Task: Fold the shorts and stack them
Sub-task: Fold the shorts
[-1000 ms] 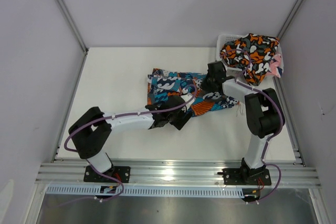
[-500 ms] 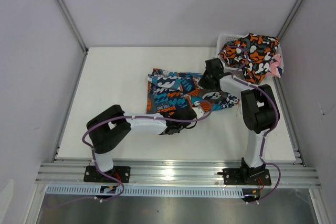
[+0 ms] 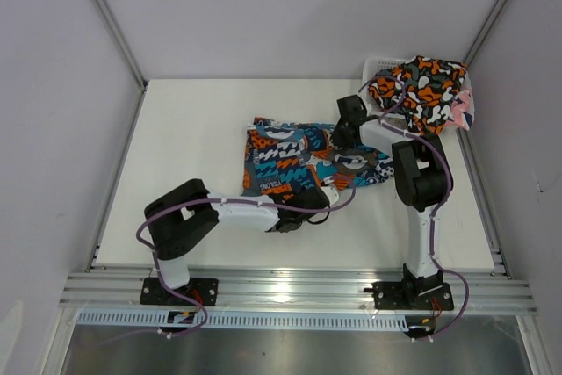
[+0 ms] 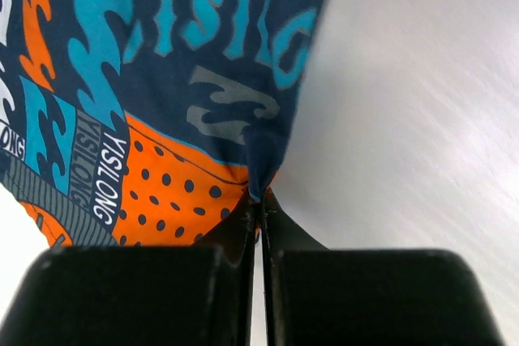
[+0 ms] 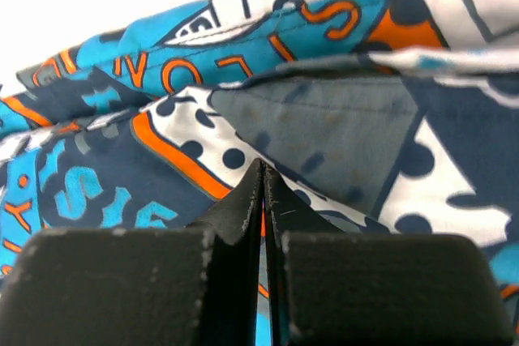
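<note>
Pinching, left gripper: clamped shut on the near hem of the soft blue-teal-orange patchwork shorts
right gripper: closed tight on a fold near the middle of their far side
patchwork pair: lay spread mid white table, between both grippers
white plastic mesh basket: sat in the far right corner, stuffed with orange-black-white camouflage shorts, pink-navy-white shorts peeking out on the right
</note>
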`<state>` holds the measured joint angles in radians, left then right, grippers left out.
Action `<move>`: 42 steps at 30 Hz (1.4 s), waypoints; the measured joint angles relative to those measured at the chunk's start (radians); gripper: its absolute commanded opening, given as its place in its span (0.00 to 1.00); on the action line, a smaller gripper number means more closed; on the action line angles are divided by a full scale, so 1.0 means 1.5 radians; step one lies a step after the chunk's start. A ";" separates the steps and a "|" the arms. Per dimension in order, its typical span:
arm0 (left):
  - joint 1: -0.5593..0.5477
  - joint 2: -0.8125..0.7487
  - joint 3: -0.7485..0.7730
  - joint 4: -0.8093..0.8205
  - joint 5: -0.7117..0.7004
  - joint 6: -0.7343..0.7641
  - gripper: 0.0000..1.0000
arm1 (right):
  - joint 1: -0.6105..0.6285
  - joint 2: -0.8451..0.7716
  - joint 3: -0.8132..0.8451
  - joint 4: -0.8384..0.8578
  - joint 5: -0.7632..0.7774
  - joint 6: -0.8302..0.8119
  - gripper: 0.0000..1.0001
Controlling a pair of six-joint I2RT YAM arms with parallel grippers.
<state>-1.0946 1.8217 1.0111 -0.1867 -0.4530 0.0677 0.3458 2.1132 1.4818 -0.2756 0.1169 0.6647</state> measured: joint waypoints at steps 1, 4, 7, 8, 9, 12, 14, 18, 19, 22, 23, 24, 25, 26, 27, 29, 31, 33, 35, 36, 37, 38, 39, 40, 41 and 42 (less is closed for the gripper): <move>-0.008 -0.006 -0.009 -0.002 -0.005 -0.005 0.00 | 0.000 0.004 0.006 -0.002 0.001 0.000 0.00; -0.030 -0.031 -0.036 -0.009 -0.009 -0.026 0.00 | 0.000 0.009 0.018 -0.004 0.007 -0.003 0.00; -0.044 -0.057 -0.065 -0.016 -0.011 -0.047 0.00 | 0.001 0.016 0.031 -0.006 0.014 -0.005 0.00; -0.046 -0.064 -0.073 -0.017 -0.011 -0.053 0.00 | 0.002 0.019 0.038 -0.010 0.017 -0.006 0.00; -0.048 -0.072 -0.082 -0.018 -0.011 -0.058 0.00 | 0.002 0.022 0.048 -0.015 0.019 -0.007 0.01; -0.049 -0.091 -0.099 -0.024 -0.011 -0.073 0.00 | 0.003 0.029 0.072 -0.020 0.023 -0.008 0.02; -0.049 -0.099 -0.107 -0.030 -0.011 -0.081 0.00 | 0.003 0.030 0.082 -0.020 0.024 -0.008 0.11; -0.049 -0.102 -0.108 -0.040 -0.014 -0.093 0.00 | 0.005 0.030 0.114 -0.044 0.022 -0.016 0.31; -0.049 -0.102 -0.108 -0.043 -0.016 -0.095 0.00 | 0.005 0.030 0.127 -0.052 0.023 -0.023 0.36; -0.049 -0.106 -0.107 -0.051 -0.017 -0.105 0.00 | 0.008 0.021 0.156 -0.069 0.030 -0.046 0.43; -0.048 -0.110 -0.107 -0.056 -0.017 -0.109 0.00 | 0.010 0.010 0.157 -0.076 0.034 -0.055 0.45; -0.048 -0.116 -0.107 -0.060 -0.016 -0.113 0.00 | 0.012 -0.003 0.157 -0.086 0.036 -0.066 0.48; -0.047 -0.121 -0.107 -0.062 -0.016 -0.116 0.00 | 0.013 -0.019 0.155 -0.094 0.037 -0.080 0.52; -0.045 -0.129 -0.107 -0.065 -0.015 -0.121 0.00 | 0.014 -0.039 0.146 -0.095 0.037 -0.098 0.53; -0.043 -0.138 -0.107 -0.068 -0.014 -0.124 0.00 | 0.016 -0.060 0.138 -0.098 0.037 -0.115 0.55; -0.038 -0.155 -0.108 -0.073 -0.011 -0.133 0.00 | 0.017 -0.101 0.117 -0.098 0.027 -0.156 0.59; -0.030 -0.171 -0.108 -0.076 -0.010 -0.144 0.00 | 0.016 -0.132 0.101 -0.100 0.005 -0.206 0.62; -0.022 -0.186 -0.112 -0.077 -0.009 -0.153 0.00 | 0.016 -0.143 0.095 -0.103 -0.016 -0.249 0.62; -0.016 -0.198 -0.119 -0.076 -0.007 -0.158 0.00 | 0.016 -0.141 0.090 -0.110 -0.043 -0.294 0.64; -0.014 -0.202 -0.121 -0.077 -0.007 -0.162 0.00 | 0.016 -0.138 0.088 -0.119 -0.054 -0.314 0.65; -0.013 -0.205 -0.126 -0.077 -0.007 -0.163 0.00 | 0.016 -0.134 0.086 -0.126 -0.062 -0.334 0.66; -0.013 -0.207 -0.130 -0.077 -0.005 -0.164 0.00 | 0.017 -0.129 0.085 -0.133 -0.068 -0.350 0.67; -0.013 -0.209 -0.135 -0.076 -0.003 -0.164 0.00 | 0.018 -0.123 0.085 -0.140 -0.071 -0.366 0.67; -0.013 -0.211 -0.142 -0.073 0.001 -0.164 0.00 | 0.019 -0.117 0.085 -0.146 -0.071 -0.383 0.67; -0.013 -0.215 -0.150 -0.072 0.004 -0.164 0.00 | 0.020 -0.110 0.085 -0.153 -0.071 -0.397 0.67; -0.013 -0.218 -0.158 -0.072 0.008 -0.164 0.00 | 0.022 -0.103 0.085 -0.157 -0.070 -0.409 0.67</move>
<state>-1.1137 1.4944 0.7746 -0.2943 -0.4412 -0.1783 0.3794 1.9583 1.6089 -0.5106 0.0113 0.0517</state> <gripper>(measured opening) 0.003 0.667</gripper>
